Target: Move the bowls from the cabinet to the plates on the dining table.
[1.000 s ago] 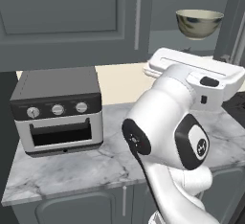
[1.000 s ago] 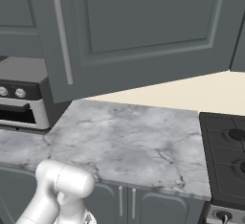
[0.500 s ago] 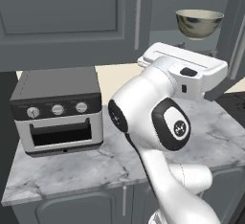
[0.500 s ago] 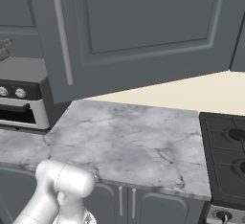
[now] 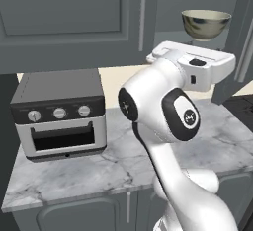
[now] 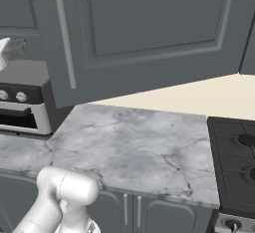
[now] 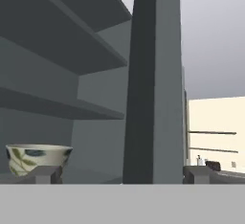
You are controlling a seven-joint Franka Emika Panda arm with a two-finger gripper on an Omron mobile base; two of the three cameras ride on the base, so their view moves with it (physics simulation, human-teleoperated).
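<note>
A cream bowl (image 7: 38,158) with a green leaf pattern stands on a lower shelf of the open dark grey cabinet (image 7: 57,65), at the left of the hand view. The same bowl (image 5: 205,23) shows beige with a darker outside in the left base view, just above and behind my white hand (image 5: 195,63). My gripper (image 7: 120,174) is open, its fingertips (image 7: 45,173) wide apart with nothing held. It sits short of the bowl and aimed to its right, at a dark upright panel (image 7: 153,79). The plates and the dining table are out of view.
A toaster oven (image 5: 59,111) stands at the left on the marble counter (image 5: 113,166). The swung-out cabinet door (image 6: 149,33) with its silver bar handle (image 6: 64,45) hangs over the counter. A black stove (image 6: 236,167) lies at the right.
The arm's elbow has swung left and upward. The hand has risen slightly toward the shelf with the bowl. The jaws stay open.
</note>
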